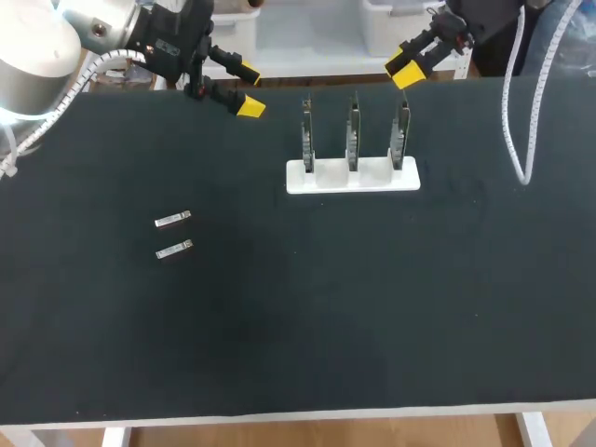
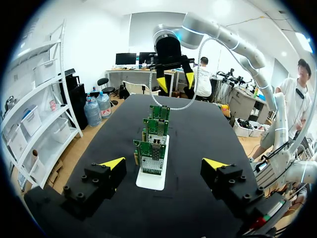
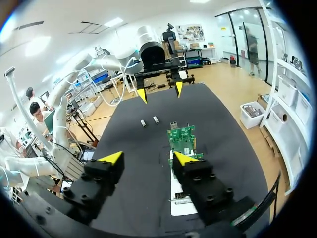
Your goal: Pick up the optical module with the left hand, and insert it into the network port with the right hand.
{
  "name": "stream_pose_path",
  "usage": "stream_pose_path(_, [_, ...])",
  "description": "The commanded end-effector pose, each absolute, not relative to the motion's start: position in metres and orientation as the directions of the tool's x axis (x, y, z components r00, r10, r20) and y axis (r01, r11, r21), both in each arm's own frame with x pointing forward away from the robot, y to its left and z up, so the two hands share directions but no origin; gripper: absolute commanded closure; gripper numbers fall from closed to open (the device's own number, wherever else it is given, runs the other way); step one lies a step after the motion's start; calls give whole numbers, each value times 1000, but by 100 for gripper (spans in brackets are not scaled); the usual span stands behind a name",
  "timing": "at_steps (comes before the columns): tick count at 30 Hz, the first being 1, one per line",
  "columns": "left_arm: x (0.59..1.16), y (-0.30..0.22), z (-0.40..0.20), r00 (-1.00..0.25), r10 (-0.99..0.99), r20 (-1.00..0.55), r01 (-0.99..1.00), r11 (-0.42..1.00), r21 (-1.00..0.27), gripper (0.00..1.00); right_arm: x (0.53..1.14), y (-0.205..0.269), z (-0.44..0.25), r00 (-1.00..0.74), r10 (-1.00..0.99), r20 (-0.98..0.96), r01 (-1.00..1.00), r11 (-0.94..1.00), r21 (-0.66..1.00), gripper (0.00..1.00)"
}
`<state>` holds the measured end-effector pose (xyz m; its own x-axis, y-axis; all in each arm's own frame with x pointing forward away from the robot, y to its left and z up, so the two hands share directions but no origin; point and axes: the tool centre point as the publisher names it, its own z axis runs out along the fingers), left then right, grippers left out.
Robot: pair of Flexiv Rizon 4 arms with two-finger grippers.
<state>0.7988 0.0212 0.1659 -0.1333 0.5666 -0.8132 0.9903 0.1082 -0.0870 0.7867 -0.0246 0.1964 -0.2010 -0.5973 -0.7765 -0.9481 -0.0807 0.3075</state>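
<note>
You've got both arms up at the table's (image 1: 298, 326) far edge, nothing in either hand.

L arm comes in from the far-left corner. L gripper (image 1: 250, 90) sits over the far edge, left of the boards (image 1: 353, 130), fingers spread wide, yellow tips aimed toward the table's middle. In its own wrist view the L gripper (image 2: 165, 163) looks straight down the row: 3 boards (image 2: 152, 156) upright, one behind the other on the white base (image 2: 151, 181), w/ the R gripper (image 2: 176, 82) beyond them, facing back.

R arm enters from the far-right corner. R gripper (image 1: 407, 73) is just past the rightmost board, higher up and not touching it. Tips point down-left. In the head view its fingers look close together, but its wrist view shows the R gripper (image 3: 147, 157) clearly parted w/ a gap between the tips, empty. Boards (image 3: 182, 136) and base (image 3: 178, 203) lie ahead of and under its one finger. The L gripper (image 3: 160, 91) is opposite, wide.

The modules (image 1: 173, 235), 2 of them, lie flat on the table's left part, side by side, parallel, apart from each other, well away from base (image 1: 352, 177) and both hands. From the R wrist view the modules (image 3: 149, 121) sit between the boards and the L gripper. Ports on the boards are too small to make out.

R arm's white cable (image 1: 514, 130) hangs over the table's right side.
</note>
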Motion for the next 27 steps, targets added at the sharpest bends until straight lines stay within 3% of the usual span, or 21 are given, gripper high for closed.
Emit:
stream_pose_path(1, [797, 21, 166, -135, 568, -812, 990, 112, -86, 0, 786, -25, 197, -200, -597, -777, -949, -80, 306, 0])
stream_pose_path(9, [800, 27, 176, -113, 632, -766, 992, 118, -48, 0, 786, -25, 197, -200, -597, -777, -949, -80, 306, 0])
stream_pose_path(27, [757, 65, 163, -390, 642, -660, 883, 465, -68, 0, 786, -25, 197, -200, -597, -777, -949, -80, 306, 0])
